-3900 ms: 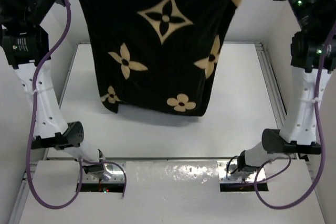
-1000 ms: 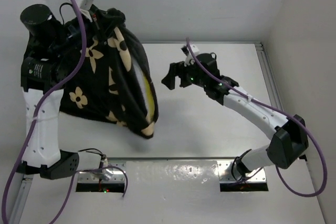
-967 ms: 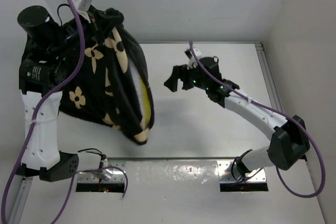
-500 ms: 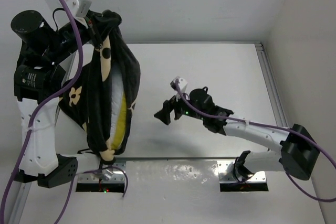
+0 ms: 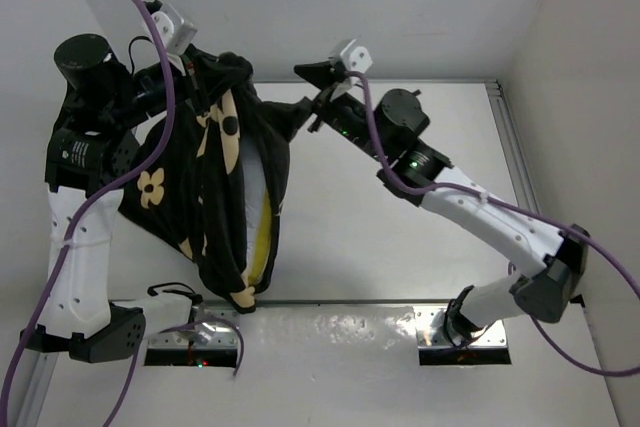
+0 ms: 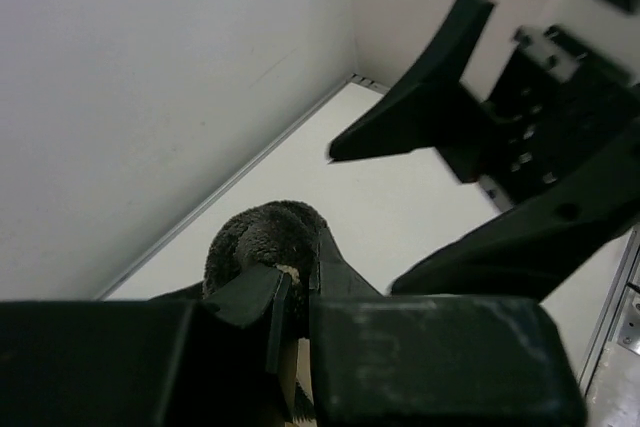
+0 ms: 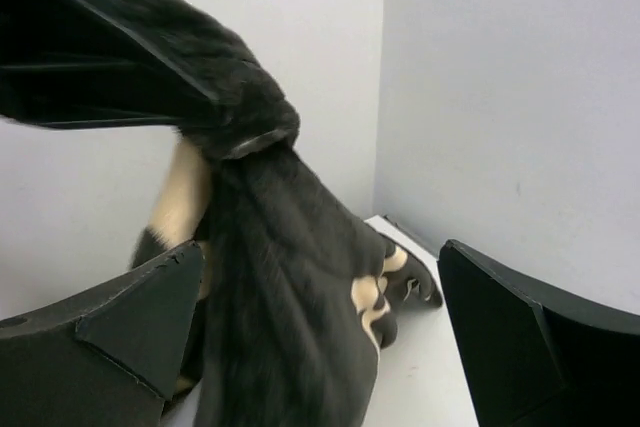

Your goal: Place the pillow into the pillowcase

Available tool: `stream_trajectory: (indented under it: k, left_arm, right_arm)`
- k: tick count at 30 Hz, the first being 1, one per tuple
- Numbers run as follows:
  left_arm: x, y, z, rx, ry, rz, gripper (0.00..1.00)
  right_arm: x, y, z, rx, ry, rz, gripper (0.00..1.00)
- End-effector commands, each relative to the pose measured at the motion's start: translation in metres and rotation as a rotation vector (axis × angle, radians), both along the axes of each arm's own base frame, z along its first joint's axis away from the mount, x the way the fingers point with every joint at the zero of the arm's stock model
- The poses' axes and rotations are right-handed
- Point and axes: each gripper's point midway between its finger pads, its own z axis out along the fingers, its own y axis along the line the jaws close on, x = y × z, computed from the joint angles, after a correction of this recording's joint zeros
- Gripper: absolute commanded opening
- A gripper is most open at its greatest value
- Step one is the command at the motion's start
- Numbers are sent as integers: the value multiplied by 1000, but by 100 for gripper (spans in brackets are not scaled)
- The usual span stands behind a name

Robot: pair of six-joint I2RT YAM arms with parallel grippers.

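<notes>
Cream-yellow soft pillow is hanging well below the left gripper, sitting inside the black plush tan-flowered pillowcase. Only a pale strip of the pillow is showing, through the case's open edge on the side facing the right gripper. The left gripper is pinching a bunched corner of the pillowcase tight between its fingers and holding it high above the white table. The whole bundle is dangling from that one grip, its lower end reaching down toward the near edge of the table; whether it is touching the surface cannot be told. The right gripper is standing just beside the left one at the same height, its fingers spread wide apart and clamping nothing. A fold of the black fabric is hanging between them, and whether either finger is brushing the cloth cannot be told. Purple cables are looping along both arms.
</notes>
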Motion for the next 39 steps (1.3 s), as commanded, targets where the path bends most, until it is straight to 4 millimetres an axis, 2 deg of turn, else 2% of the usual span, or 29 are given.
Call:
stream_trajectory:
  k: [1,4,6,7,8,11,13,16,17,19,20,23,24,26,27,28,29,30,31,33,34,35,36,37,38,39]
  left_arm:
    - [-26,-4,47,-44,-192,-52,0]
    - [-27,-4,47,-46,-197,-54,0]
    - [-25,-4,45,-45,-192,-49,0]
    - [-23,-4,42,-42,-186,-46,0]
    - [-22,-3,39,-36,-181,-41,0]
    - [-18,-2,33,-28,-165,-28,0]
    - [-18,-2,30,-26,-163,-26,0]
    - [-18,-2,29,-26,-162,-26,0]
    - [-18,-1,30,-28,-165,-20,0]
    - [-18,-1,29,-25,-164,-18,0]
    - [-19,0,30,-25,-167,-14,0]
    - [-20,2,29,-19,-169,-7,1]
    - [-20,2,28,-13,-170,-3,2]
    - [-19,5,27,-6,-175,14,0]
    - [-18,7,30,-11,-177,32,0]
    - [-16,9,33,-16,-186,51,0]
    - [-10,18,39,-26,-196,116,0]
    - [-5,25,43,-41,-199,163,0]
    - [-2,31,51,-56,-218,208,0]
    - [13,53,62,-81,-237,351,0]
    - [19,60,69,-96,-259,395,0]
    - [27,72,76,-119,-276,466,0]
    - [32,77,76,-124,-270,494,0]
    - [35,80,82,-140,-288,515,0]
    - [42,87,85,-153,-291,560,0]
    - [46,93,88,-161,-299,591,0]
  right_arm:
    - [27,34,-26,-57,12,-23,99]
    - [39,55,-25,-35,26,4,99]
    - [40,67,-25,-20,30,30,99]
    - [38,73,-16,2,22,44,99]
    - [41,81,-21,4,28,49,99]
    - [36,94,-11,47,5,76,99]
    - [31,99,-3,70,-11,98,93]
    - [21,105,5,107,-24,165,76]
    - [16,107,7,117,-23,192,56]
    - [13,106,5,137,-15,199,23]
    - [12,100,7,171,-15,188,1]
    - [16,86,11,215,-8,167,0]
    - [23,73,20,241,-3,129,0]
    - [32,64,20,237,27,87,0]
    - [40,52,25,250,32,31,0]
    - [44,51,17,214,49,4,19]
    - [48,49,13,189,58,-12,52]
    - [49,48,11,164,62,-20,76]
    - [52,49,-13,78,120,-33,98]
    - [55,40,-43,4,194,-91,99]
    - [51,21,-40,24,211,-144,99]
    - [38,1,-57,35,254,-160,99]
    - [40,0,-90,16,300,-178,99]
    - [24,-20,-66,111,258,-168,99]
    - [20,-32,-106,79,306,-203,99]
    - [15,-40,-111,91,317,-214,99]
